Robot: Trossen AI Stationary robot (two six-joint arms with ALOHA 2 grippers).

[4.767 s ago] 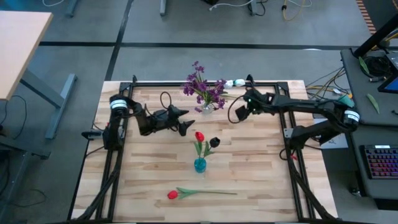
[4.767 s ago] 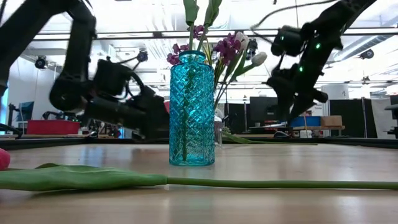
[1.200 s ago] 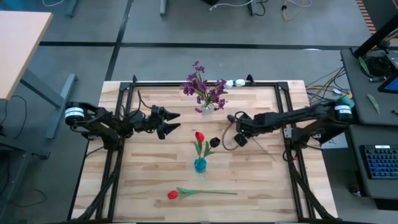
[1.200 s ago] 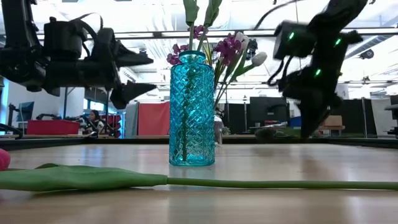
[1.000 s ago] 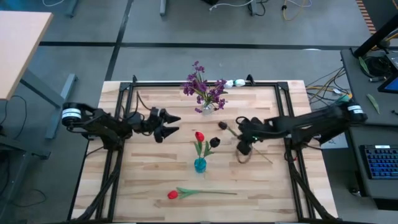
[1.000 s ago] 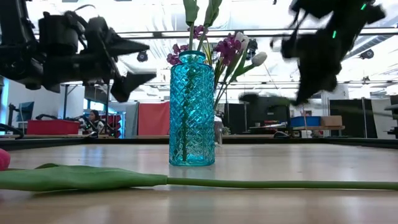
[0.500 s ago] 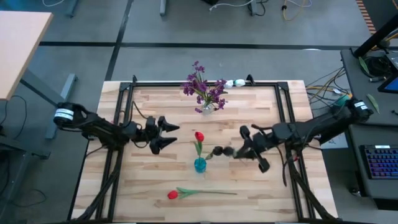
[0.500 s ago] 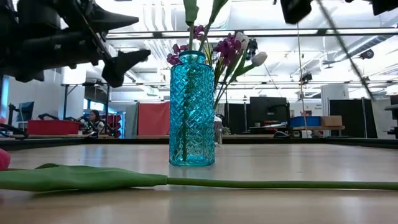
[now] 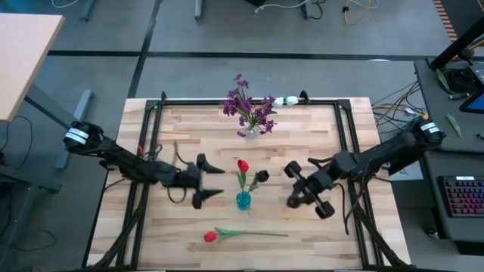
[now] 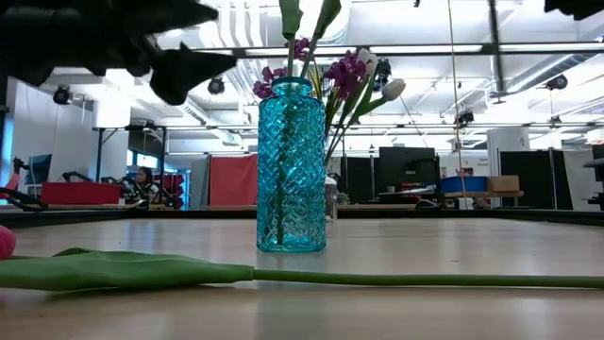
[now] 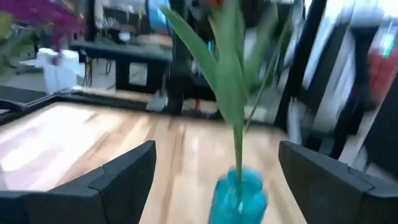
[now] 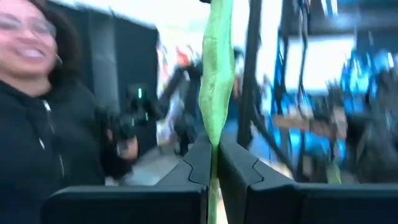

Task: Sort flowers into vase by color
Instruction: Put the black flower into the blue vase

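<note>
Behind table (image 9: pixel 318 136), person (image 12: pixel 43 118); right claw (image 12: pixel 214 163) pinches stem (image 12: pixel 216 74).

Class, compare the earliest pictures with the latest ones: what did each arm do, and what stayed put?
The right gripper left the far side, picked up a dark-headed flower and carried it beside the blue vase, still clamped on its stem. The left gripper, open, moved toward the vase. The purple bouquet and the red tulip lying flat stayed put.
</note>
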